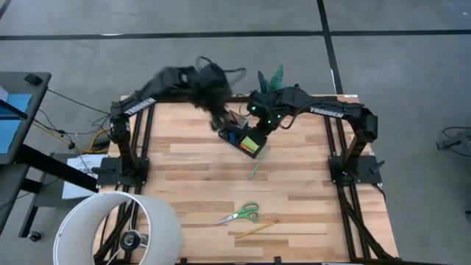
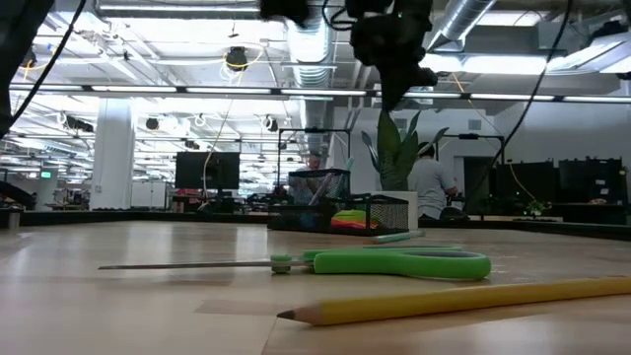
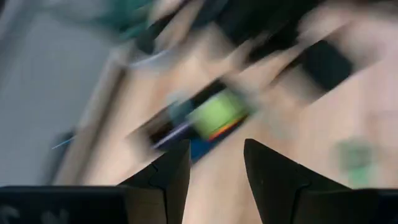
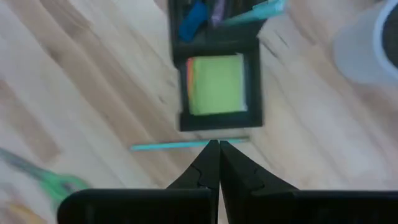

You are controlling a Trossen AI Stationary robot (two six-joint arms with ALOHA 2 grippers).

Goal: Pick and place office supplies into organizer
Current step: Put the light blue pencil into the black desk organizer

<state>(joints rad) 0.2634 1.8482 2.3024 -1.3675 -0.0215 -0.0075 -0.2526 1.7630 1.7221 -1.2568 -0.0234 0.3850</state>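
The organizer (image 1: 241, 137) sits at the far middle of the wooden surface (image 1: 191, 184), set at an angle. A lime-green sticky-note pad (image 4: 216, 84) fills the square compartment at one end. The adjoining compartment holds a small blue eraser (image 4: 193, 17), a pink item that cannot be identified, and a teal pen (image 4: 258, 11) leaning out over the rim.

A second teal pen (image 1: 257, 163) lies flat on the surface just beside the sticky-note end of the organizer, on its near side, apart from the wall in the right wrist view.

Green-handled scissors (image 1: 240, 215) lie near the front edge, right of centre, blades pointing left. A yellow pencil (image 1: 255, 229) lies just nearer than the scissors, apart from them.

The left hand (image 3: 214, 160) hangs above the far end of the organizer; its fingers are spread with a clear gap and hold nothing. The view from it is heavily smeared.

The right hand (image 4: 219, 146) hangs above the loose teal pen at the near side of the organizer; its fingers are pressed together, nothing between them.

A potted green plant (image 1: 272, 77) stands at the far edge behind the right arm. A person (image 2: 431, 183) is visible in the room beyond the surface.
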